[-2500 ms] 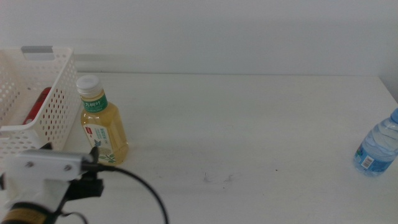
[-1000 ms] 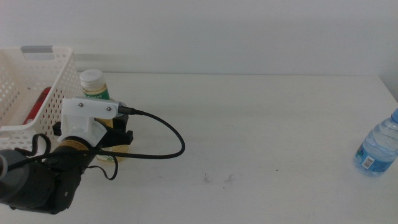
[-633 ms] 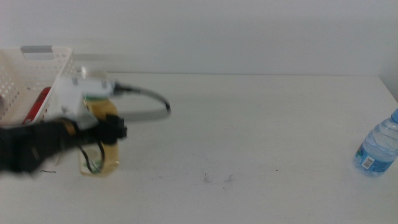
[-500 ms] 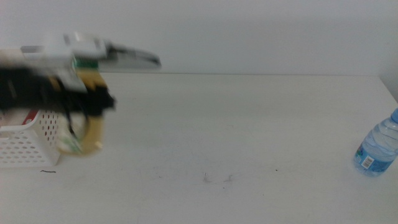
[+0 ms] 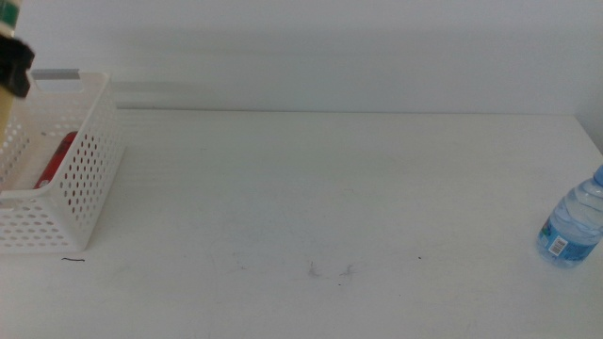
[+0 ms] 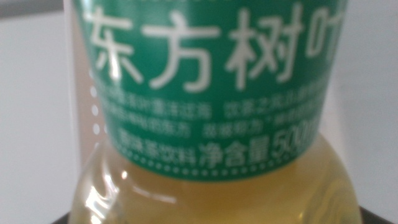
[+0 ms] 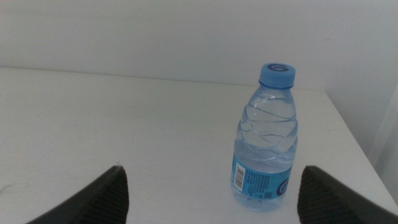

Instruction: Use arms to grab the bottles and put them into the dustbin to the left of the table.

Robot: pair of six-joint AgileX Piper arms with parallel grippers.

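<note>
One water bottle (image 7: 267, 140) upright beyond right claw's (image 7: 211, 186) spread jaws.

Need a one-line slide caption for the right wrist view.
Open right claw faces an upright clear water bottle with blue cap on the white table.

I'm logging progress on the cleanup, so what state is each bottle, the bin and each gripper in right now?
Yellow-drink bottle: held in the left gripper's jaws, lifted off the table at the middle view's top left corner, over the dustbin's far left side.
Red can: lying inside the dustbin.
Water bottle: upright on the table, capped, untouched.
Dustbin: upright, open-topped.
Right gripper: open, facing the water bottle, apart from it.
</note>
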